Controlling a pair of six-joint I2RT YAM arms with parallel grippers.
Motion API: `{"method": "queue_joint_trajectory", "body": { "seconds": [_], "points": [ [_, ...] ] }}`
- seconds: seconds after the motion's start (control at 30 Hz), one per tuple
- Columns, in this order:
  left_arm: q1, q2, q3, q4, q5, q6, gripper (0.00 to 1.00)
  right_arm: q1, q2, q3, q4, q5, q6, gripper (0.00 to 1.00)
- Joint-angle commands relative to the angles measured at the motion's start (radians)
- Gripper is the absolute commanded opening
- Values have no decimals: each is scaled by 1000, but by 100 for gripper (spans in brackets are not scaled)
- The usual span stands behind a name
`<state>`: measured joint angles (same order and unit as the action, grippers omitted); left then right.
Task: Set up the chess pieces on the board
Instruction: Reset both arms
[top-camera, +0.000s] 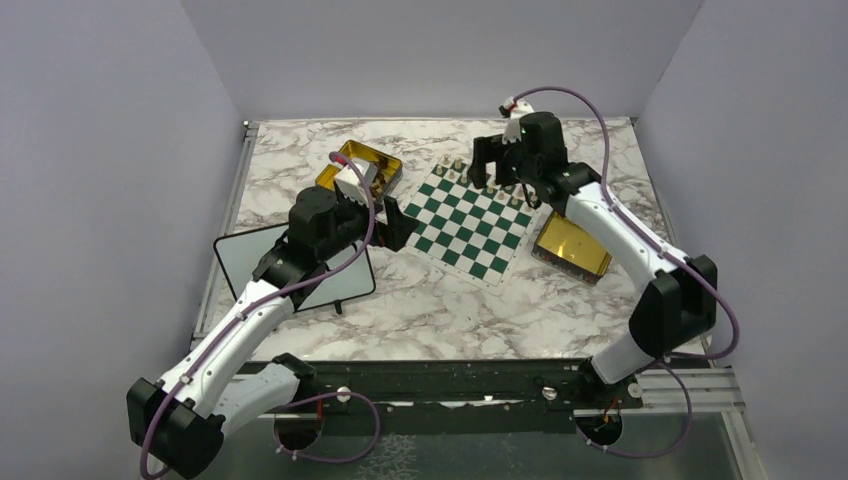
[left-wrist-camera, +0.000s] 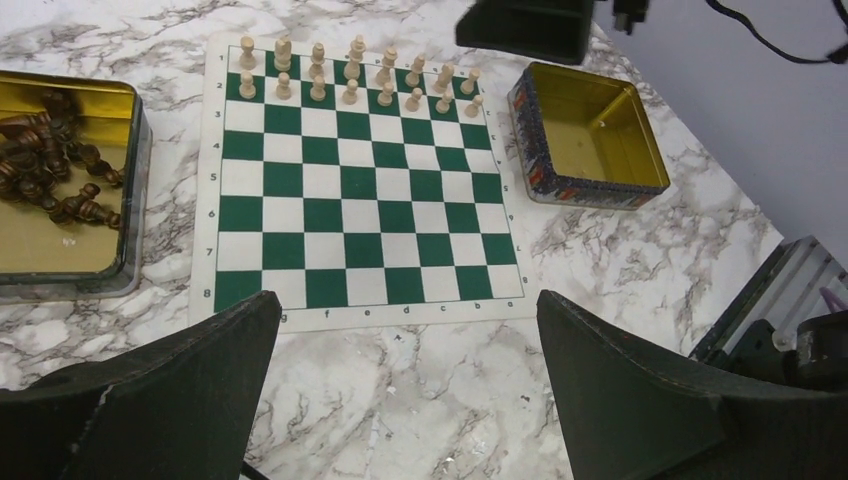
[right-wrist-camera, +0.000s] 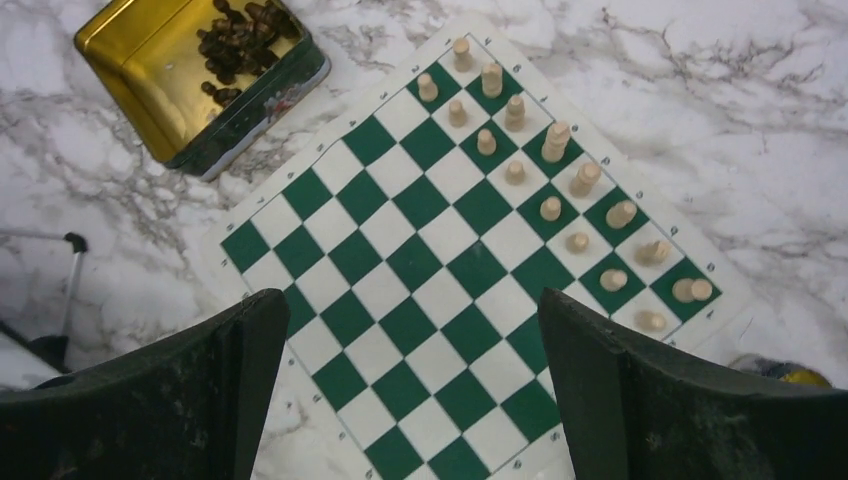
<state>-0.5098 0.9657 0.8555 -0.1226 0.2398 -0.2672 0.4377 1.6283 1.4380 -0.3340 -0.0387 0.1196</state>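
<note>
On the marble table (top-camera: 440, 310), the board (top-camera: 462, 228) lying flat, turned askew to the table edges, one corner aimed toward the arm bases. Along its far edge, on ranks 1 and 2, two straight rows of pale pieces (left-wrist-camera: 351, 93), eight to a row, each upright in the left wrist view. From overhead, rows running from far left toward near right. Just off the board's left side, dark pieces (left-wrist-camera: 45, 165) heaped loose in a gold tin (left-wrist-camera: 60, 240). Beside the right side, a second gold tin (left-wrist-camera: 590, 140), its floor showing.

Stretched forward and rightward from its base, the left arm (top-camera: 235, 335), passing over a black-framed whiteboard (top-camera: 270, 265), wrist high by the board's left corner. At its end the left gripper (left-wrist-camera: 410, 400), spread wide, nothing between the fingers, facing across the board toward the pale rows.

Bent at an elbow out to the right, the right arm (top-camera: 625, 230), forearm reaching up and left, wrist raised over the board's far edge. There the right gripper (right-wrist-camera: 410, 400), pointed more left than down above the pale rows, fingers wide apart, holding nothing.
</note>
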Motion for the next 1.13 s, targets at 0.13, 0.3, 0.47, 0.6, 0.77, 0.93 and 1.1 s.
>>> {"method": "queue_joint_trajectory", "body": {
  "seconds": [0.13, 0.3, 0.47, 0.6, 0.77, 0.93, 1.1],
  "points": [
    [2, -4, 53, -38, 21, -105, 99, 5, -312, -269, 86, -62, 184, 100],
    [2, -12, 57, -24, 46, -129, 99, 5, -447, -367, 81, -22, 210, 100],
    [2, -12, 59, -21, 61, -152, 99, 5, -516, -430, 88, -64, 244, 100],
    [2, -16, 57, -18, 72, -185, 99, 4, -525, -453, 98, -115, 260, 100],
    [2, -13, 46, 3, 74, -196, 99, 4, -518, -457, 98, -115, 262, 100],
    [2, -1, 42, -8, 64, -171, 99, 5, -517, -466, 103, -113, 267, 100],
    [2, -11, 35, -9, 53, -167, 99, 4, -533, -472, 108, -109, 257, 100]
  ]
}}
